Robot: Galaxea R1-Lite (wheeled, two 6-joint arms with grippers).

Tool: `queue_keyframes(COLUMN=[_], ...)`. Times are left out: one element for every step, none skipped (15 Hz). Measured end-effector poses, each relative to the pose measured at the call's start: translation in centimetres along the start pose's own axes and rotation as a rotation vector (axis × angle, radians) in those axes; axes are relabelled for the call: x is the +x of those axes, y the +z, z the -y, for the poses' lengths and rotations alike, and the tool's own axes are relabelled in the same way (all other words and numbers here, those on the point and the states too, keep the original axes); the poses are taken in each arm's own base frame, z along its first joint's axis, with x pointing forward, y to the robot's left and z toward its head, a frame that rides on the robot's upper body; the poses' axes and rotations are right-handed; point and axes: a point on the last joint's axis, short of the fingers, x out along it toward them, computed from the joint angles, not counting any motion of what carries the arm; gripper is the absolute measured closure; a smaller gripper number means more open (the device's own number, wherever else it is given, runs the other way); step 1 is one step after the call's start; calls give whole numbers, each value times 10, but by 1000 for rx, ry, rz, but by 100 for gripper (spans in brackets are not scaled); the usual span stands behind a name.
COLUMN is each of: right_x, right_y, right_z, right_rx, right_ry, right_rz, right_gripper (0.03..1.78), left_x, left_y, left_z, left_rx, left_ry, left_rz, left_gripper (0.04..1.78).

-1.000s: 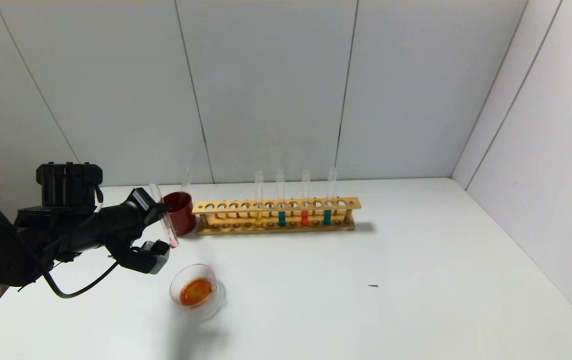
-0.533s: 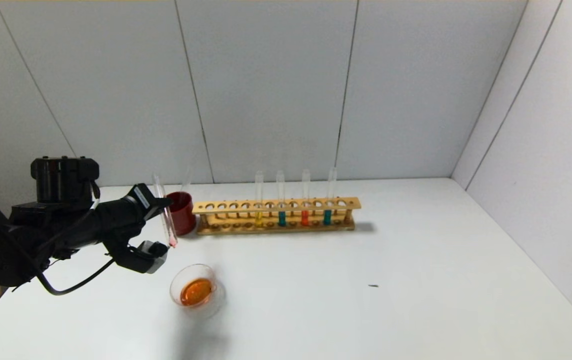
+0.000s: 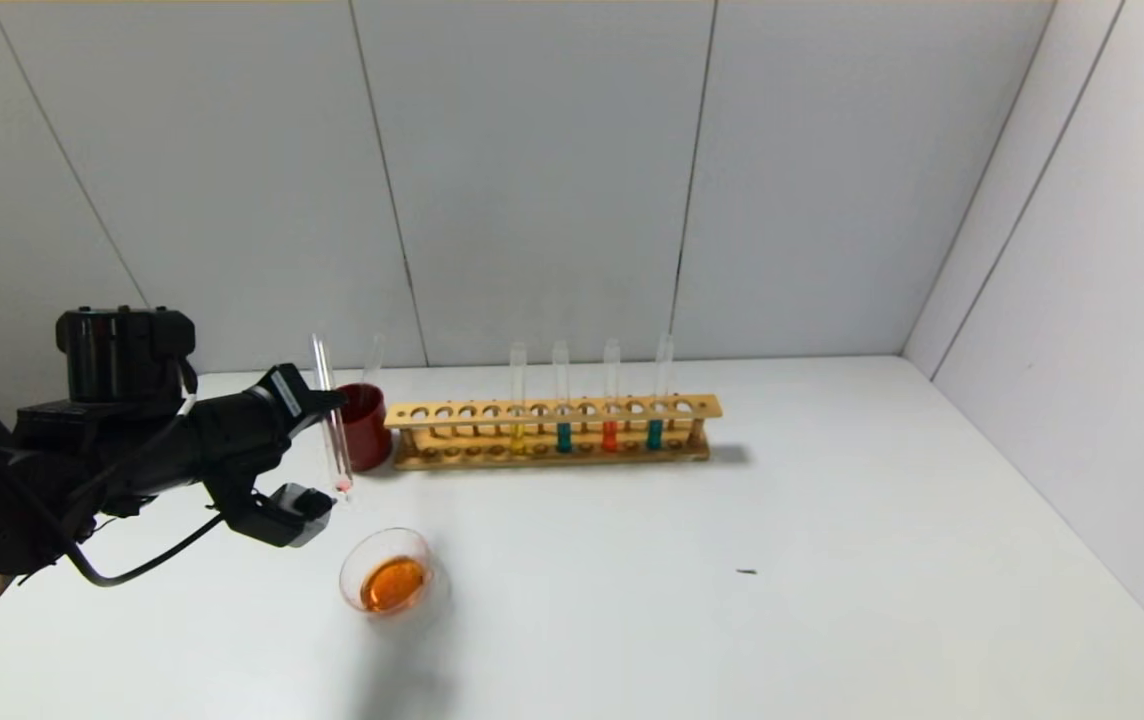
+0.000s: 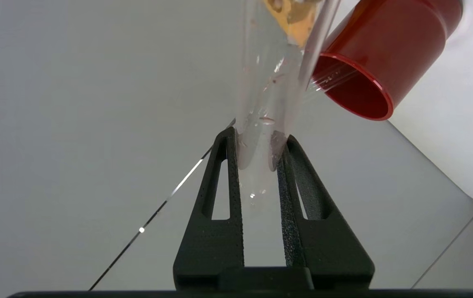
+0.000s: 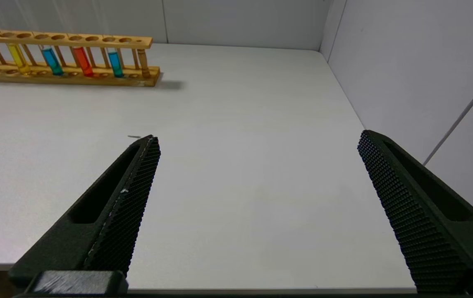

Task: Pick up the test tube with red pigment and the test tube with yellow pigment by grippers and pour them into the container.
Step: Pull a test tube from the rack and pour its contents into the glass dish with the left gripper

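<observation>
Left gripper (image 3: 324, 412) clenched on test tube with red pigment (image 3: 330, 420), near upright, only a pink trace at its rounded end, held above bench (image 3: 832, 560) just left of red cup (image 3: 364, 425) and behind container (image 3: 390, 578). Container already holding orange liquid, so red pour prob done (judged from trace alone). Next, probably: keep tube upright to avoid drips, carry it over cup rim, lower beside clear tube (image 3: 373, 362) leaning there, release only once bottom rests inside. Further right, rack (image 3: 552, 432) w/ test tube with yellow pigment (image 3: 517, 405) standing at left end of four, untouched. Right gripper (image 5: 257, 190) spread wide, holding nothing, parked well above bench's near right edge.
</observation>
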Motion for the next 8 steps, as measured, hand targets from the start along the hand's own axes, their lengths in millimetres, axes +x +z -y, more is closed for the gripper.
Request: queue_keyframes(right_x=[0, 0, 0, 0, 0, 0, 0, 0], right_y=[0, 0, 0, 0, 0, 0, 0, 0], right_z=[0, 0, 0, 0, 0, 0, 0, 0], right_rx=[0, 0, 0, 0, 0, 0, 0, 0], right_ry=[0, 0, 0, 0, 0, 0, 0, 0], right_rz=[0, 0, 0, 0, 0, 0, 0, 0], right_gripper=[6, 6, 6, 6, 6, 6, 6, 6], left_x=[-1, -1, -2, -2, -3, -4, -5, -6], left_y=[-1, -3, -5, -5, -5, -5, -5, -5], left_z=[-2, -4, -6, -8, -12, -15, -19, -21], left_rx=[16, 42, 59, 69, 84, 112, 146, 163], left_ry=[9, 28, 43, 59, 74, 87, 98, 105], left_rz=[-11, -29, -46, -58, -67, -72, -77, -81], left_gripper=[151, 151, 151, 151, 151, 151, 151, 151])
